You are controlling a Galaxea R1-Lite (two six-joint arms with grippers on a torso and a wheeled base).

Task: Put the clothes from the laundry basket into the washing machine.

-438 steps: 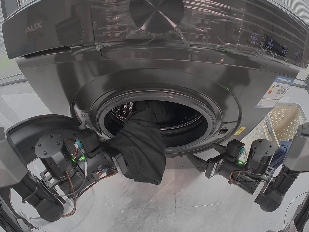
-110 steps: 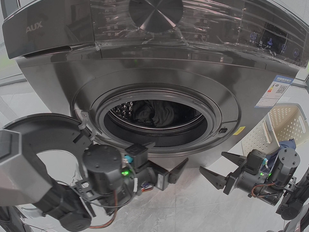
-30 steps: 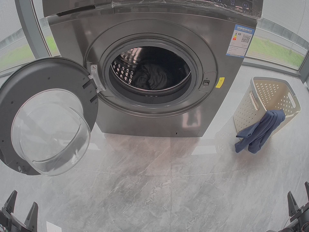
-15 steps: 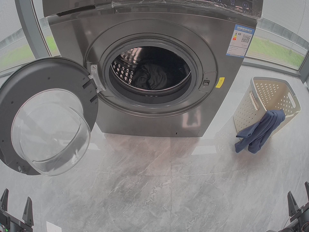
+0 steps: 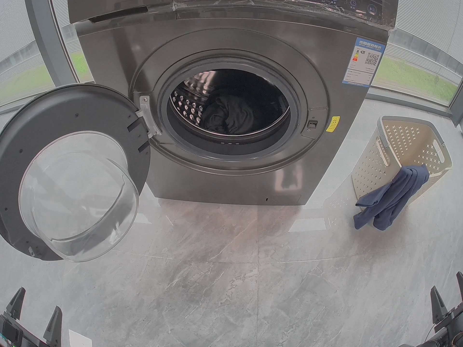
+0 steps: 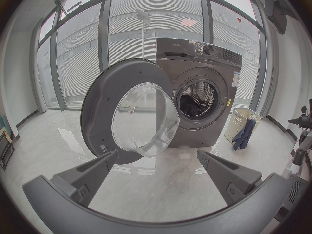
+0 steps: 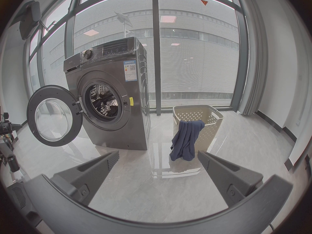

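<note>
Withdrawn from the washing machine (image 5: 241,30) since earlier, both arms stood well back, left gripper (image 5: 38,300) and right gripper (image 7: 157,153) with jaws apart, empty. Black garment (image 5: 229,114) lay in the drum; blue garment (image 5: 393,198) hung over the laundry basket (image 5: 410,121) rim. Judged next: approach the basket and grasp the draped cloth.

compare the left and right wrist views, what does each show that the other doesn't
Left wrist: open left gripper, black clothes clearly in the drum.
Right wrist: open right gripper, the machine's grey side panel.
Both: grey front-loading washing machine, round door open; beige perforated plastic laundry basket, dark blue garment over its rim.
</note>
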